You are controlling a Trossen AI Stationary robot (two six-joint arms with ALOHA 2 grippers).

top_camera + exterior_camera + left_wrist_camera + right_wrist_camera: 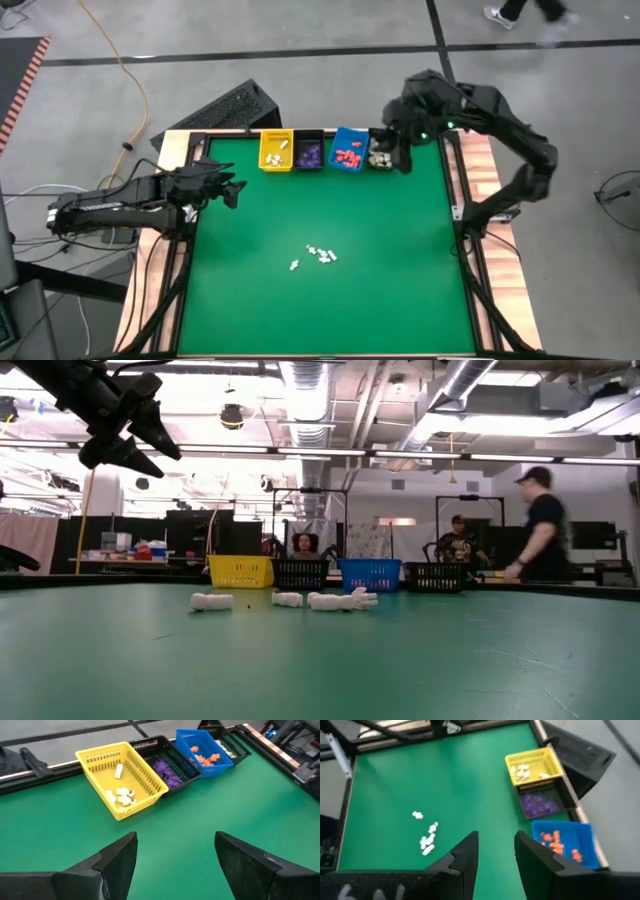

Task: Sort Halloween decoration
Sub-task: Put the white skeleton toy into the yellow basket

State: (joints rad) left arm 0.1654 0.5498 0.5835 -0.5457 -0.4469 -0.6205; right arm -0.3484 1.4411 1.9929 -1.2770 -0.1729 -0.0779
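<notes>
Our left wrist view: four bins in a row on the green table

We see our left gripper (175,865) with its fingers (112,865) spread wide and nothing between them. Beyond it stand the yellow bin (100,757) with white pieces (121,796), a black bin (150,745) with purple pieces (167,772), the blue bin (187,737) with orange pieces (205,757), and another black bin (235,742) at the end.

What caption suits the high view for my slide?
Four sorting bins line the mat's far edge; white pieces lie mid-table.
</notes>
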